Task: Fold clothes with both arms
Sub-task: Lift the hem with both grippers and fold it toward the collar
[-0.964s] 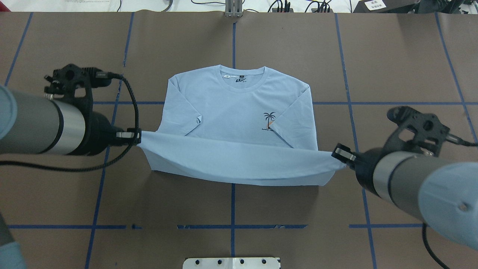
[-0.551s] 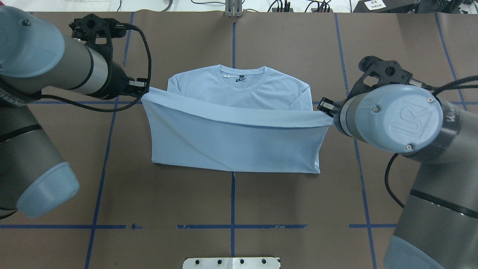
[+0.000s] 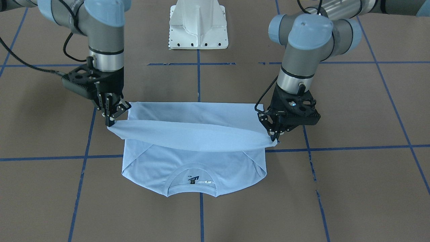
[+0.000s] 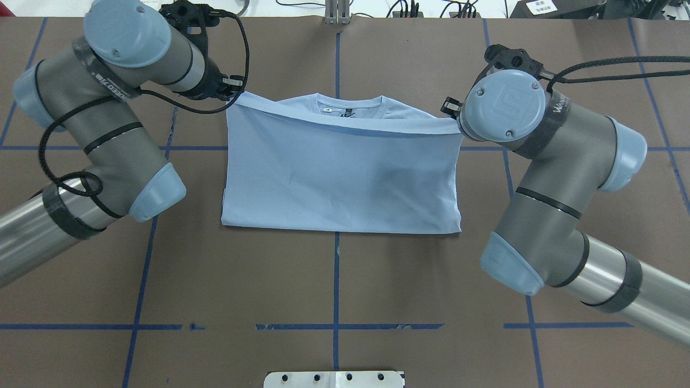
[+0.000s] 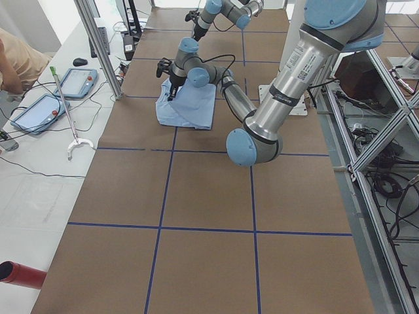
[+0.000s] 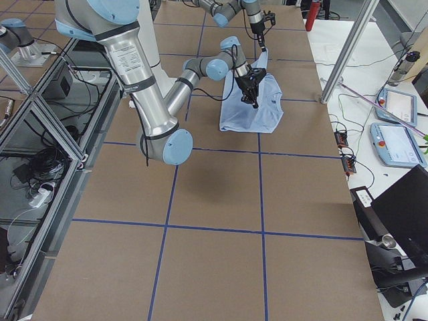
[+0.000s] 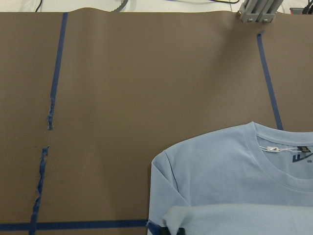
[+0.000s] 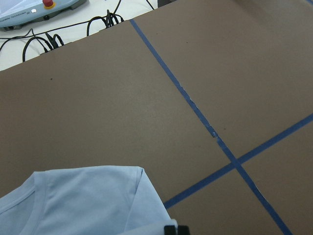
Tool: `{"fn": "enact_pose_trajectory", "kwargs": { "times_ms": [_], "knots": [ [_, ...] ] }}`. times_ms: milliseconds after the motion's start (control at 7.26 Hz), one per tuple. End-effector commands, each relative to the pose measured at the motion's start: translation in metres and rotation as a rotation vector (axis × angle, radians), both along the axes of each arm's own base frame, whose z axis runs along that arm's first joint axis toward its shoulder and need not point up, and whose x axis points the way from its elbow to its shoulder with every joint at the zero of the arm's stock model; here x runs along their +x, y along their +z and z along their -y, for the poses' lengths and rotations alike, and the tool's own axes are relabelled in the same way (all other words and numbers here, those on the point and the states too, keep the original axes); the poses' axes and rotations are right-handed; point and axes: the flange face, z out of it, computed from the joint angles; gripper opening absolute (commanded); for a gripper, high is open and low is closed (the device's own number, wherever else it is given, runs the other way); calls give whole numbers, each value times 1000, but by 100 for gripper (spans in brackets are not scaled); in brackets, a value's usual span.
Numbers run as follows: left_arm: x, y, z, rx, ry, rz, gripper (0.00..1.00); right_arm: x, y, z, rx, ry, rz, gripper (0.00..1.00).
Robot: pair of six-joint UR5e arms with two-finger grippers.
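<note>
Overhead exterior: shirt sits mid-desk, bottom half doubled up over the chest, with the fold line on the robot's side. The hem is held up as a taut band just short of the collar, with only the collar and shoulder tops of the lower layer showing from above.

- Left pincer: clenched on the hem corner on its side.
- Right pincer: clenched on the other corner. It's half hidden under its own wrist here, but the front view shows the fingertips pinching cloth.
- Front view: the band sags slightly in the middle and hangs clear of the layer under it, and the sleeves look tucked in.

Step, as I read it: bottom-to-top half fold, at the end of the carry, hem not yet laid down.

Next move calls for lowering both corners together onto the shoulder line under even tension, then letting go and backing out without dragging cloth.

Watch item: the band looks skewed, with the left corner further toward the collar than the right. It needs squaring before release or the top edge lands crooked.
</note>
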Motion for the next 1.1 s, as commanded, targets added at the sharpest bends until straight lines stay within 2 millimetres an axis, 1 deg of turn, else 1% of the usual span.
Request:
{"fn": "enact_pose_trajectory", "kwargs": {
  "times_ms": [0, 138, 275, 413, 551, 688, 826, 964],
  "knots": [
    [35, 26, 40, 0, -20, 24, 0, -39, 29, 50, -3, 8, -21, 0],
    [52, 42, 58, -4, -36, 52, 0, -60, 32, 67, -1, 9, -17, 0],
    [64, 56, 67, -3, -33, 52, 0, -70, 47, 74, -7, 6, -26, 0],
    [74, 69, 66, 1, -36, 66, 0, -74, 59, 77, -17, 6, -38, 0],
    [82, 74, 62, 1, -31, 76, 0, -77, 67, 79, -27, 4, -50, 0],
    [87, 76, 58, -2, -24, 77, 0, -77, 67, 79, -27, 4, -50, 0],
    [92, 76, 54, -1, -16, 76, 0, -78, 66, 79, -27, 2, -48, 10],
    [92, 76, 52, 12, -9, 70, 42, -79, 58, 80, -19, 3, -40, 99]
  ]
}}
